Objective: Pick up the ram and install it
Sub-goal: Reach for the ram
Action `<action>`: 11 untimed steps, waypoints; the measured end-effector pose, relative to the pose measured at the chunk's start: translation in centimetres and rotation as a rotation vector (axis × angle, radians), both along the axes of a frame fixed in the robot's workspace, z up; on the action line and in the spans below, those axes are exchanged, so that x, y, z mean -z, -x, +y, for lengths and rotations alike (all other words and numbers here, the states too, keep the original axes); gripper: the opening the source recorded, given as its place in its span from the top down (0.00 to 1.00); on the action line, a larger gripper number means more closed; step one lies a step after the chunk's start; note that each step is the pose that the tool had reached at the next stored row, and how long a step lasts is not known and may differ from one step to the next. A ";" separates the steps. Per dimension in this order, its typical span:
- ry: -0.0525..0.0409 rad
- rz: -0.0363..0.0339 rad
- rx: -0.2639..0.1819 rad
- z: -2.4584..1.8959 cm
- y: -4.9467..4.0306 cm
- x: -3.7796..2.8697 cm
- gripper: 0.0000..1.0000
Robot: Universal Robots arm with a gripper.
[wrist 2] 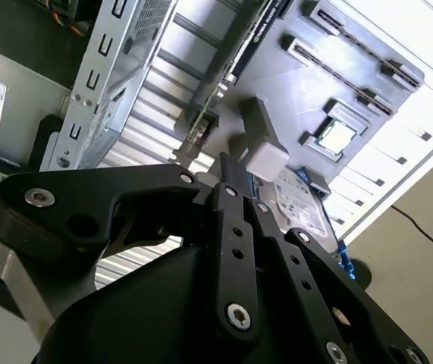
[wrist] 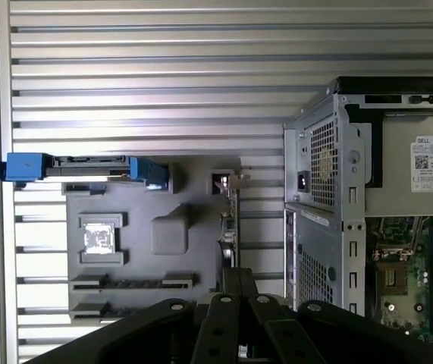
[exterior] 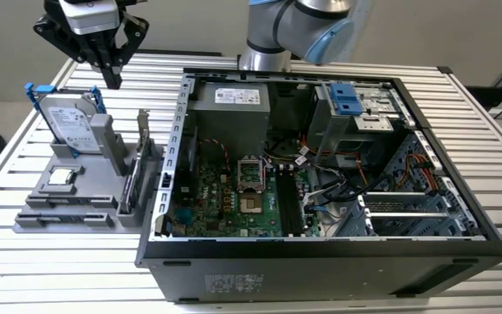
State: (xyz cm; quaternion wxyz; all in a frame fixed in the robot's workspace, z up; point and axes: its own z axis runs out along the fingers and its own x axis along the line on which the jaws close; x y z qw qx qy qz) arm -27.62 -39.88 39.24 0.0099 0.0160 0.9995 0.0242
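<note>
In the exterior view the gripper (exterior: 112, 78) hangs in the air at about 11 o'clock, above the far end of the grey holder (exterior: 102, 222) and just past the hard drive (exterior: 68, 124) standing on it. Its two fingers are pressed together with nothing between them. The ram (exterior: 70, 203) sits in a long slot at the near end of that holder, at 6 o'clock from the gripper and well apart from it, and the holder rests on the table (exterior: 59, 261) at 9 o'clock from the open computer case (exterior: 321, 275).
</note>
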 end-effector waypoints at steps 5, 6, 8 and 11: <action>0.0000 0.0000 -0.004 0.00 1.06 0.00 1.00; 0.0000 0.0000 -0.005 0.00 1.28 0.00 1.00; 0.0000 0.0000 -0.006 0.00 1.71 0.00 1.00; 0.0001 0.0001 -0.009 0.00 2.34 0.00 1.00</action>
